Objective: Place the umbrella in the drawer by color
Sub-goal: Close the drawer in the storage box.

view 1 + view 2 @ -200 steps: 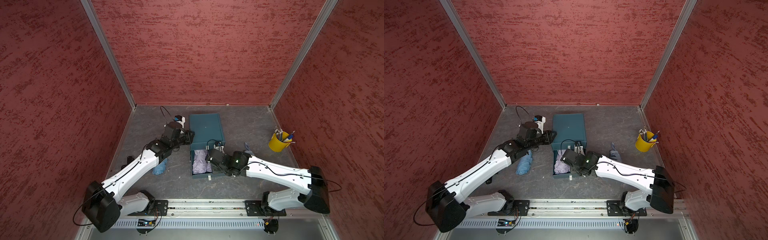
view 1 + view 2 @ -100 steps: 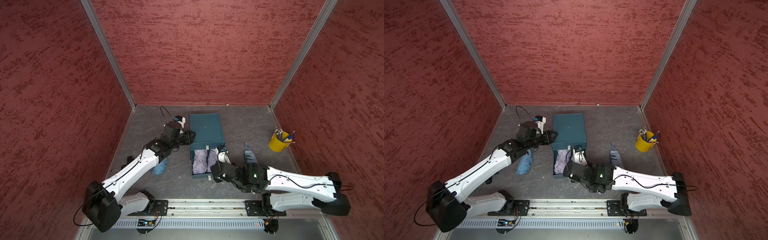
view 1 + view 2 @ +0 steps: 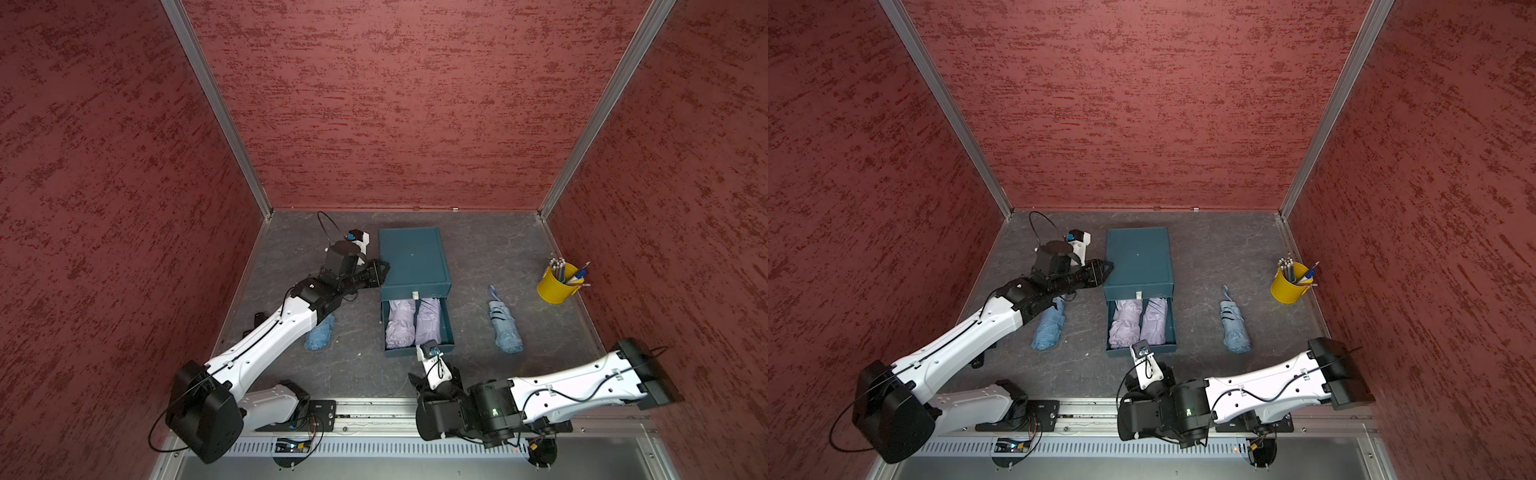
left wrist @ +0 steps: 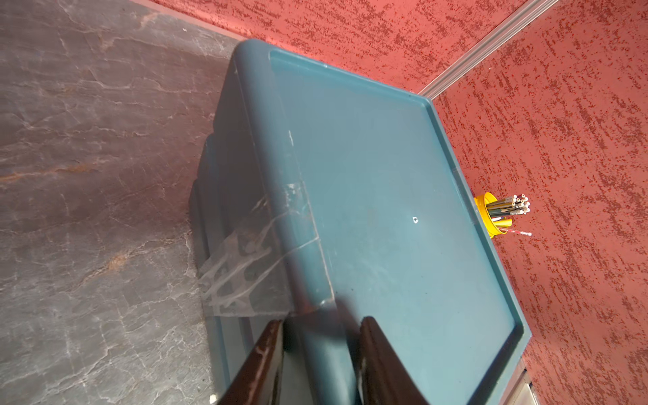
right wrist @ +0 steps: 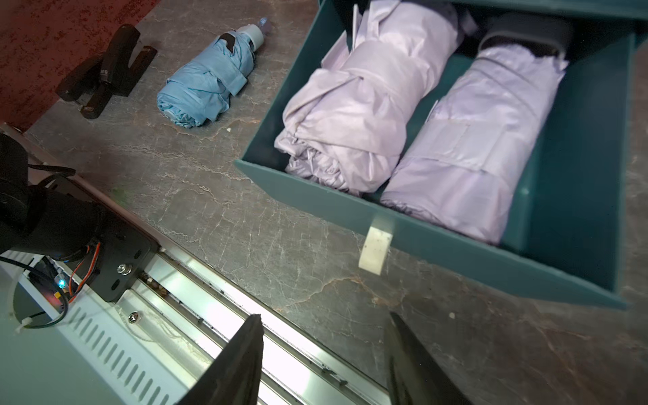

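Casing of the left arm point(image 3: 270, 332) covered the upper half of the left blue umbrella point(image 3: 319, 337), centre left in a top view. A black object point(image 5: 105, 70) beside it, upper left in the right wrist view, was too dark to identify. Right of these, the left gripper point(image 4: 321, 319) straddled the left top edge of the cabinet point(image 3: 411, 257); whether it pinched I could not tell. Below the cabinet the drawer point(image 3: 447, 328) stood pulled out with two lilac umbrellas point(image 3: 401, 324) side by side inside, their far ends hidden under the cabinet. At lower centre the right gripper point(image 5: 325, 315) hung open and empty, its fingers point(image 5: 238, 361) cut off by the frame. Farther right lay the right blue umbrella point(image 3: 505, 328) on the table point(image 3: 478, 257), then a yellow cup point(image 3: 555, 289) of pencils.
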Controlling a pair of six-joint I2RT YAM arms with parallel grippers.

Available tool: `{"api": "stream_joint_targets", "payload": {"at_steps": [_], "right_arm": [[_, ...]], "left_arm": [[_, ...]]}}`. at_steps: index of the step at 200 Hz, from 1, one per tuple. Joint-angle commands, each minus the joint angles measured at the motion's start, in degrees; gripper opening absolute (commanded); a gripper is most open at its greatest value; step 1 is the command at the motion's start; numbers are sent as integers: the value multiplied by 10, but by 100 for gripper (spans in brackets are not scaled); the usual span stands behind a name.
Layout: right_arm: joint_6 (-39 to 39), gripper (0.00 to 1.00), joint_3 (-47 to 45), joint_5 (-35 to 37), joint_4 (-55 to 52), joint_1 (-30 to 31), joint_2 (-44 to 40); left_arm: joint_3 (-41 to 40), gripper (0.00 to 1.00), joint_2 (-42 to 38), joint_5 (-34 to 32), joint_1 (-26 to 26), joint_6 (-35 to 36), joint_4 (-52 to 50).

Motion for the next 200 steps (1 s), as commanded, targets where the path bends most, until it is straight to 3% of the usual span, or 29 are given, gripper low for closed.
{"api": "stream_joint_targets", "payload": {"at_steps": [1, 47, 103, 200], "right_arm": [[35, 57, -40, 2, 95, 4, 1], [76, 58, -73, 38, 124, -9, 19], [-17, 56, -99, 44, 252, -48, 16], [-99, 57, -64, 10, 286, -128, 42]], "left_arm": [[-34, 34, 29, 1, -14, 6, -67], [-29, 33, 28, -31, -16, 16, -95], [-27, 31, 34, -41, -18, 32, -100], [-30, 27, 45, -34, -31, 46, -99]]}}
